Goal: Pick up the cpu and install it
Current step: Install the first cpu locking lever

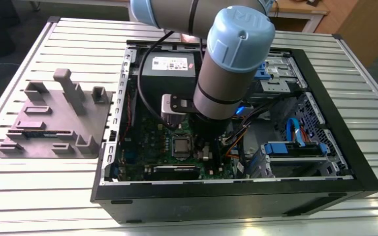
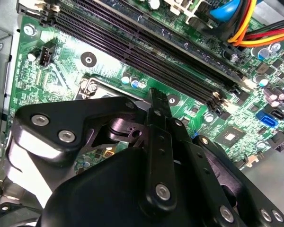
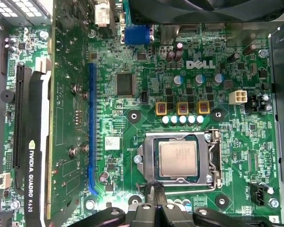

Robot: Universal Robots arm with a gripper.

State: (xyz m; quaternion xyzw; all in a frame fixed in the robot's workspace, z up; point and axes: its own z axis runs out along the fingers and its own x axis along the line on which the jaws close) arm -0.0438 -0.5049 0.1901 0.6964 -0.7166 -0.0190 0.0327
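Fingers of the gripper stand together at the edge of the socket, their tips just beside its metal frame, and hold nothing in the first wrist view; in the second wrist view the same narrow black finger points down at the motherboard between the gripper's black linkage arms. The cpu, its silvery-grey top facing up, lies flat inside the socket, square with the frame and apart from the fingertips. In the exterior view the arm, grey with a blue cap, reaches down into the open computer case lying on its side on the slatted metal surface, with the socket visible on the green board just to the exterior view's left of the gripper. A grey box with a white label sits at the far end of the case, and blue drive brackets and coloured cables occupy the side toward the exterior view's right. A grey moulded tray rests on the surface outside the case, toward the exterior view's left. Long black memory slots run across the board in the second wrist view, and a graphics card stands on edge beside a blue slot in the first wrist view.
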